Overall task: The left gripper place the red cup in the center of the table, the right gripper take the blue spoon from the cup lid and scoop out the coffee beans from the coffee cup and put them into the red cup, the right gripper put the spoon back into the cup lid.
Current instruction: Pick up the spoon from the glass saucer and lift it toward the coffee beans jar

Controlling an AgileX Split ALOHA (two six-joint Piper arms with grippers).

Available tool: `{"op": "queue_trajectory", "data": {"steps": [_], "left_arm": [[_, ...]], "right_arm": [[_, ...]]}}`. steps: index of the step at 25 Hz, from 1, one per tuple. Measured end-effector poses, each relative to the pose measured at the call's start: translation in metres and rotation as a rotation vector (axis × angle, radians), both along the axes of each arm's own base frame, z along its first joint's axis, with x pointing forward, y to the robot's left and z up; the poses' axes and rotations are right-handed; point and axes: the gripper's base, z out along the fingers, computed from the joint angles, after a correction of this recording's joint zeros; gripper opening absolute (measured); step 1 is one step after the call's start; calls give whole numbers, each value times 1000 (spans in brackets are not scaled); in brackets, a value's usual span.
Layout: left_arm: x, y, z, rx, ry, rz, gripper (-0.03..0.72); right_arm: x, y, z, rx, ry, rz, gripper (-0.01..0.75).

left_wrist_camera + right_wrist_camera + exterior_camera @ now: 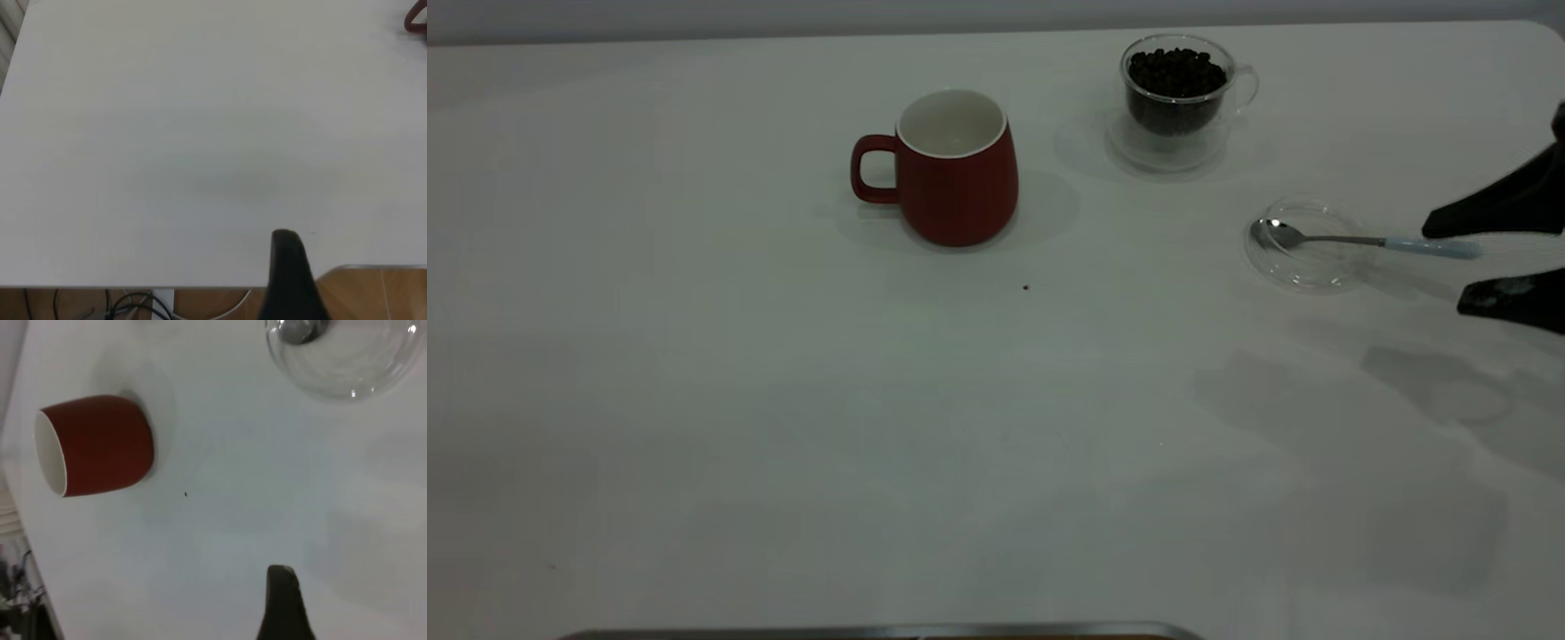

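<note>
Right tool (pixel 1463 271) — two matte black fingers, tapered to blunt tips, broader toward the base. The nearer finger carries a pale smudge or scuffed patch by its tip; possibly a reflection, hard to say. No screws, labels or cables visible on it in the exterior view. Right wrist view: one black finger (pixel 285 603), rounded tip with a slight sheen. Left tool — a single black finger (pixel 292 277) shows in the left wrist view, same plain matte finish, squared-off rounded tip, unmarked.

No legible text or markings anywhere.
</note>
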Motion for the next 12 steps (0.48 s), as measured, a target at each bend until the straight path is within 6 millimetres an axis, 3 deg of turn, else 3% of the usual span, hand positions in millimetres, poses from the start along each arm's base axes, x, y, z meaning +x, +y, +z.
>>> {"op": "queue_trajectory", "data": {"steps": [7,12], "left_arm": [[0,0,0,0,0,0,577],[0,0,0,0,0,0,577]], "right_arm": [[10,-15,-32,45,-41,3,576],[24,-23,-42,39,-68,7,576]]}}
